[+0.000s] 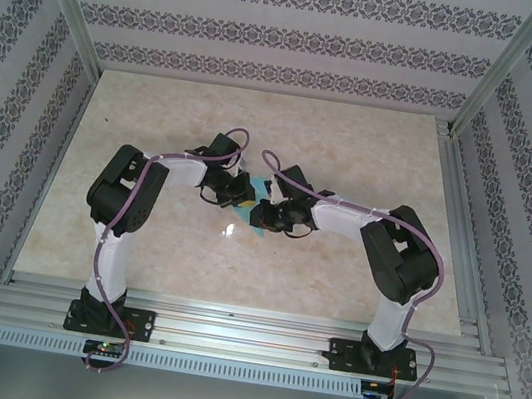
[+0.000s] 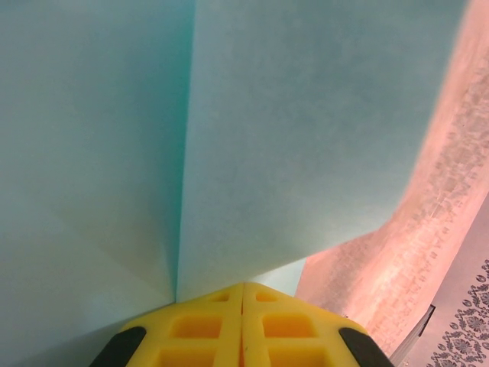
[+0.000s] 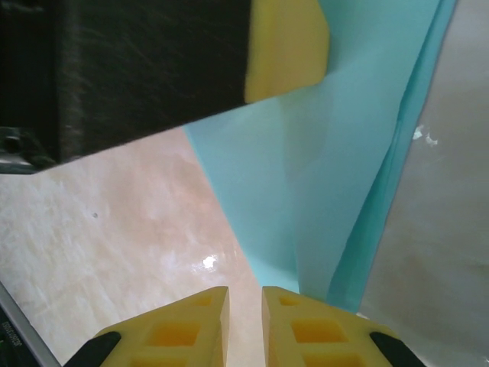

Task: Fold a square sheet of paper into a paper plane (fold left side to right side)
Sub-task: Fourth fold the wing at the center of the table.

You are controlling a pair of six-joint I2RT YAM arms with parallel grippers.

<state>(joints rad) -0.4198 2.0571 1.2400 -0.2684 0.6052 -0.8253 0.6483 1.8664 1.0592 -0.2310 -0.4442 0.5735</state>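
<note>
Marble table (image 1: 138, 240), cyan paper (image 2: 306, 153) pinched in left claw (image 2: 242, 289)

My cyan sheet of paper (image 2: 306, 153) is plain and partly folded, with one sharp crease running straight up it. Its near edge is pinched in my left pincer (image 2: 242, 325).

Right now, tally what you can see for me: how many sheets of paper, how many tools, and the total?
cyan paper sheet: 1
Tools with yellow fingers, the left tool and the right tool: 2
Total: 3
</note>
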